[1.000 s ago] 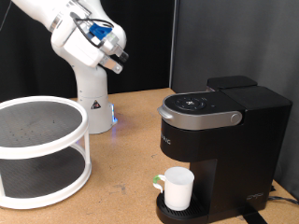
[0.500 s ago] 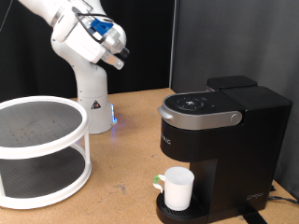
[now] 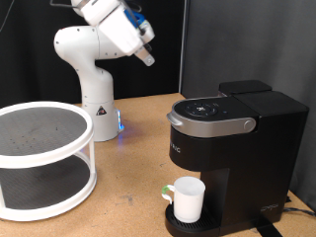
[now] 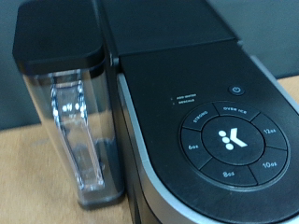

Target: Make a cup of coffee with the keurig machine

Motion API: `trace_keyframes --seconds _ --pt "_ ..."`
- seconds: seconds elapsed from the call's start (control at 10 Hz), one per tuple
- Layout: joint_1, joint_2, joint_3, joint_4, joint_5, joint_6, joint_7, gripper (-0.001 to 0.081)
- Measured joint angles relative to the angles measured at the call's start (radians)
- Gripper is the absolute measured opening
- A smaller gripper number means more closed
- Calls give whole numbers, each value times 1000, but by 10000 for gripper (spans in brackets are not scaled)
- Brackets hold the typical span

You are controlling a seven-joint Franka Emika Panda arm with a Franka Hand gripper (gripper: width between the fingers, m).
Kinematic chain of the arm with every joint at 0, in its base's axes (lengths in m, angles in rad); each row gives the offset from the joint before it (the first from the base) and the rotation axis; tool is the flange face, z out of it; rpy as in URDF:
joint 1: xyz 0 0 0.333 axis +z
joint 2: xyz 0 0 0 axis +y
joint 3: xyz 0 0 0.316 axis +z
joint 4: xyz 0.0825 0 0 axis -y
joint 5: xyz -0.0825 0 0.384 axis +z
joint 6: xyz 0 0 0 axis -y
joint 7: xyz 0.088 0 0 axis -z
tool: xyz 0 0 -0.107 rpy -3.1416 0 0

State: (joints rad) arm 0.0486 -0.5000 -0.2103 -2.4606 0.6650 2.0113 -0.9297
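The keurig machine (image 3: 232, 138) stands at the exterior view's right with its lid down. The white cup (image 3: 188, 198) stands upright on its drip tray under the spout. My gripper (image 3: 147, 56) hangs high in the air, up and to the exterior view's left of the machine, touching nothing. Its fingers do not show in the wrist view. The wrist view looks down on the machine's top: the round button panel (image 4: 227, 140) and the clear water tank (image 4: 75, 140) beside it.
A white two-tier round rack (image 3: 39, 158) stands at the exterior view's left on the wooden table (image 3: 133, 178). The arm's white base (image 3: 97, 99) is behind it. A small green bit (image 3: 164, 195) shows next to the cup.
The arm has swung up and towards the exterior view's right, bringing the gripper nearer to above the machine. The cup and the machine have not moved.
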Motion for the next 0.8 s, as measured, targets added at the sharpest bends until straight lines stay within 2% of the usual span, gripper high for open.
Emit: trace_keyframes --seconds 0.2,0.3,0.6,0.8 --pt "1 44 43 82 -117 -72 27 805" --pt "2 93 52 139 -151 -123 36 805" --pt "3 91 53 137 -142 -111 11 805" --pt "13 103 70 183 -145 -110 11 805"
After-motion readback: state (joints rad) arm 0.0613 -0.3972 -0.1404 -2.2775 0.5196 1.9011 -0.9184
